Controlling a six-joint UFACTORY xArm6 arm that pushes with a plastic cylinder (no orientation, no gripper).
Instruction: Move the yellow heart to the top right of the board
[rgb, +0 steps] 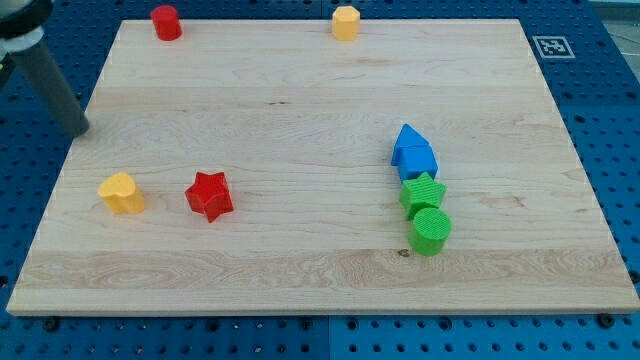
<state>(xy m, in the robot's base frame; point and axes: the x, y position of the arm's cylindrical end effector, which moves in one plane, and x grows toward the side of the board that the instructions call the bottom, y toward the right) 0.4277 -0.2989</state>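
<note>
The yellow heart lies on the wooden board at the view's left, below the middle. A red star sits just to its right. My tip is at the board's left edge, above and a little left of the yellow heart, apart from it. The rod runs up to the view's top left corner.
A red cylinder and a yellow hexagonal block stand at the board's top edge. At the right, a blue block, a green star and a green cylinder form a touching column. A marker tag lies off the top right corner.
</note>
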